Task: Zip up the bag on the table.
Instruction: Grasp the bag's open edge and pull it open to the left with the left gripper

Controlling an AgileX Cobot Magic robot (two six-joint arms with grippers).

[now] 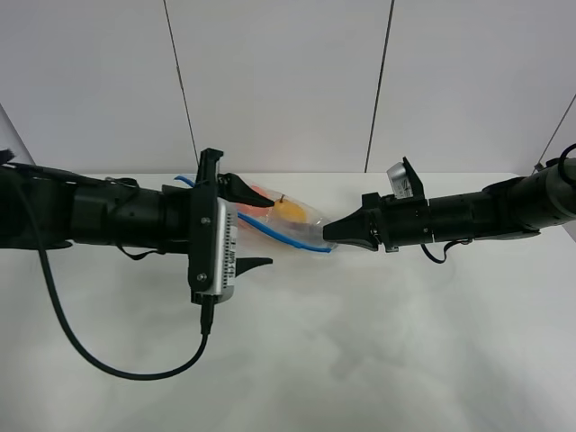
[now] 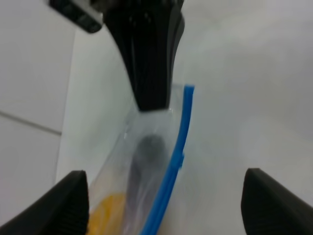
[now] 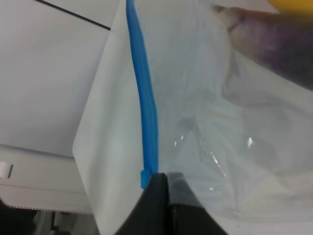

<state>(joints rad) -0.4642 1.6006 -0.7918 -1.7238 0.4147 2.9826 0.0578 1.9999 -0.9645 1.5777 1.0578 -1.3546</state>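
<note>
Here the bag (image 1: 292,219) lies on the white table (image 1: 378,360) close to the far edge, about midway along it. It is clear, crinkled plastic. Its blue zipper strip (image 1: 281,236) runs along the side that faces the near edge, slanting from the left hand toward the right hand. Orange and yellow items (image 1: 290,210) show through the plastic, and the right wrist view also catches a dark purple one (image 3: 279,49).

The left hand (image 1: 270,232) reaches in from the table's left side with its jaws spread wide. One finger (image 1: 245,192) sits over the far part of the bag and the other (image 1: 252,264) hangs over bare table on the near side of the strip. From its wrist view both fingertips stand well apart from the strip (image 2: 177,161), which passes between them. Whether the far finger touches the plastic I cannot tell.

The right hand (image 1: 328,232) comes in from the table's right side, its jaws pressed together. Their tips pinch the bag's clear corner at that end, just beside the end of the blue strip (image 3: 145,178).
</note>
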